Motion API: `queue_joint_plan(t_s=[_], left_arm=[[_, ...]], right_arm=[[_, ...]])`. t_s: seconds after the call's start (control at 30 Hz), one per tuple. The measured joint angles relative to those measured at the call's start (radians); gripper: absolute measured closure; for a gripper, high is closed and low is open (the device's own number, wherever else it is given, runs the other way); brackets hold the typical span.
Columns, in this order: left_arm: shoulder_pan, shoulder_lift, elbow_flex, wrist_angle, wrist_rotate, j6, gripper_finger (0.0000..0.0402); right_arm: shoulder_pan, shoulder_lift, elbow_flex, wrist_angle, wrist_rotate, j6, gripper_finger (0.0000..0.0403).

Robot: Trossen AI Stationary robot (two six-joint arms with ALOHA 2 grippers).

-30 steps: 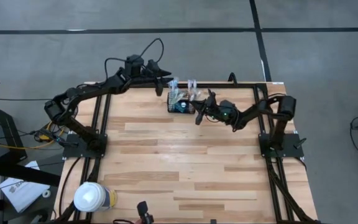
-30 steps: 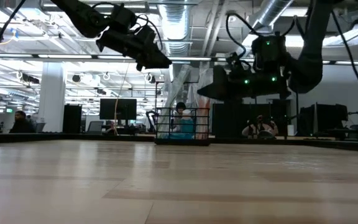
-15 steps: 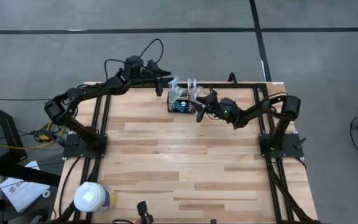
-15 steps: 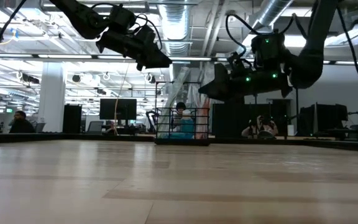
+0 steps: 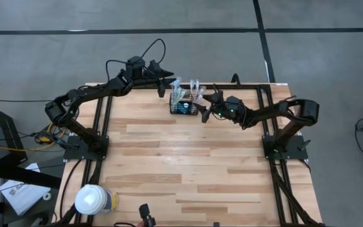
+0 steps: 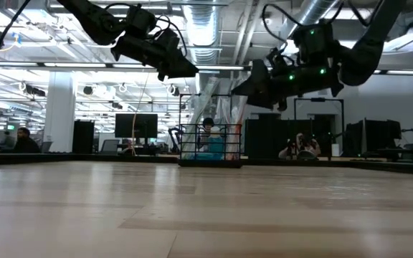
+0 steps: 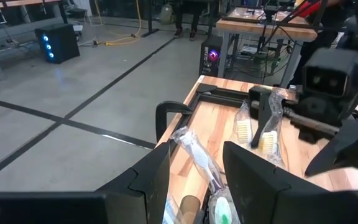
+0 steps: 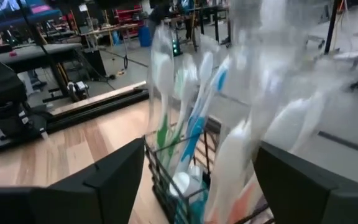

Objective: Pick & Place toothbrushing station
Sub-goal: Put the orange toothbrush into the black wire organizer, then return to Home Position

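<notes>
the black wire-mesh basket point(image 5: 183, 106) stands at the table's point(image 5: 188, 164) far edge, about 12 o'clock from its middle, holding upright wrapped toothbrushes point(image 8: 191, 112) and a teal tube point(image 6: 211, 149). the right gripper point(image 5: 204, 108) hangs at the basket's 3 o'clock, fingers wide, holding nothing. the left gripper point(image 5: 167, 82) hovers at its 11 o'clock, fingers partly apart, empty. the basket's floor is hidden behind blurred wrappers.

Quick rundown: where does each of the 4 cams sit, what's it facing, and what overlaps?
High: overhead, straight down on the table; both arms.
Low: table height, facing the wire basket and room; left gripper and right gripper above.
Left wrist: past its open fingers at wrapped toothbrushes.
Right wrist: between open fingers, close on the basket.
Shared: all four show the basket.
</notes>
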Motion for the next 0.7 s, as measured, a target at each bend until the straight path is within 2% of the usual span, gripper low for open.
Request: queue_joint_plan(t_s=[0.27, 0.43, 0.57, 0.7], left_arm=[[0.000, 0.000, 0.000, 0.006, 0.000, 0.000, 0.0259], [0.000, 0.000, 0.000, 0.011, 0.003, -0.046, 0.0259], [-0.012, -0.003, 0.004, 0.019, 0.055, -0.070, 0.0259], [-0.049, -0.074, 0.037, 0.056, 0.111, -0.148, 0.0259]], right_arm=[[-0.024, -0.126, 0.000, -0.038, 0.001, -0.081, 0.0117], [-0.058, -0.230, 0.017, -0.120, 0.000, -0.096, 0.0117], [-0.058, -0.350, 0.120, -0.321, -0.013, -0.096, 0.0117], [-0.058, -0.453, 0.327, -0.711, -0.078, -0.098, 0.0117]])
